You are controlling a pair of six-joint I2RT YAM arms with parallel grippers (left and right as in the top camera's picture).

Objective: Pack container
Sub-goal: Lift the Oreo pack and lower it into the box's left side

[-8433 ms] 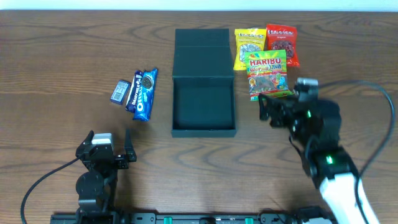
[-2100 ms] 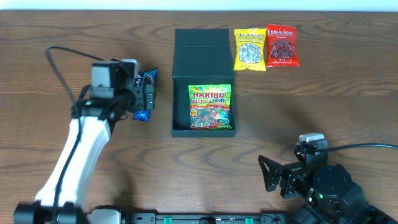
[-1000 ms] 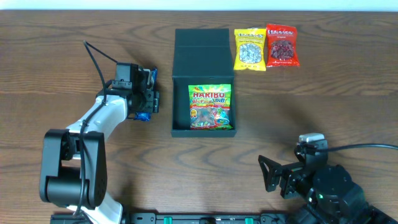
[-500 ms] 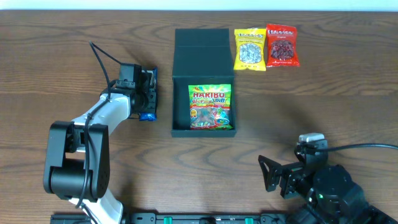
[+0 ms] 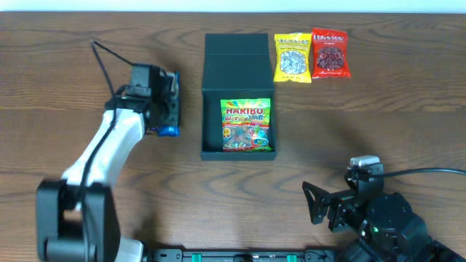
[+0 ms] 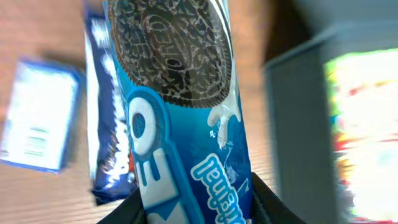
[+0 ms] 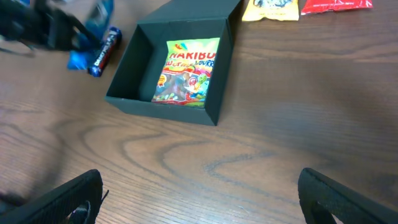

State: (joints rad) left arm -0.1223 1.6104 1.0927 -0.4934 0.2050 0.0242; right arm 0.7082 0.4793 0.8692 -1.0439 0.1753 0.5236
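1. The container (image 5: 239, 65) stands open at mid-counter (image 5: 378, 124), lid flap laid back toward the far edge.
2. A gummy packet (image 5: 246, 125) lies flat inside it.
3. The left claw (image 6: 196, 208) is clamped on a blue cookie packet (image 6: 186, 112), just beside the container's left wall.
4. A dark candy bar (image 6: 104, 143) and a small blue packet (image 6: 37, 118) lie left of the cookie packet.
5. The right claw (image 7: 199, 183) is spread apart and holds nothing, near the front edge, well apart from the container.
6. A yellow packet (image 5: 293, 57) and a red packet (image 5: 330, 52) lie beside the flap.
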